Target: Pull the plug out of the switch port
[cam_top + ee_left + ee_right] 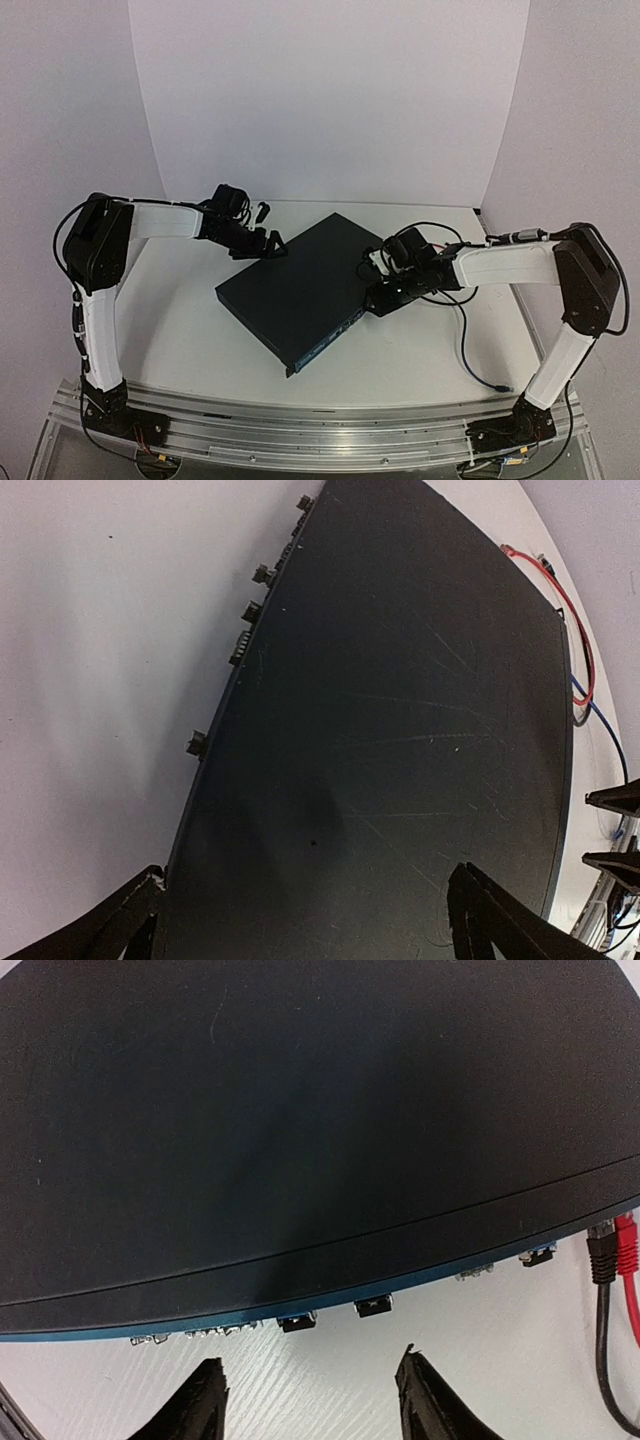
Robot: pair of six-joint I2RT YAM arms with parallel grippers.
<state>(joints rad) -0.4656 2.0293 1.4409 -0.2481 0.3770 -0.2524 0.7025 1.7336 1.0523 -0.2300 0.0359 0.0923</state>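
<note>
The switch (300, 290) is a flat dark box lying at an angle mid-table. It fills the left wrist view (400, 730) and the right wrist view (300, 1110). Its thin blue socket face (450, 1272) points at my right gripper (310, 1385), which is open with only bare table between its fingertips (200, 1390). Two small black tabs (372, 1307) stick out of that face just ahead. A black plug (602, 1252) and a red plug (626, 1245) meet the face far to the right. My left gripper (305, 925) is open over the switch's back edge (270, 245).
Red cable (580, 630) and black cable (600, 720) run off the switch's socket face. A blue cable (466, 345) trails across the table by the right arm. White backdrop walls close in the table, and an aluminium rail (300, 425) runs along its near edge.
</note>
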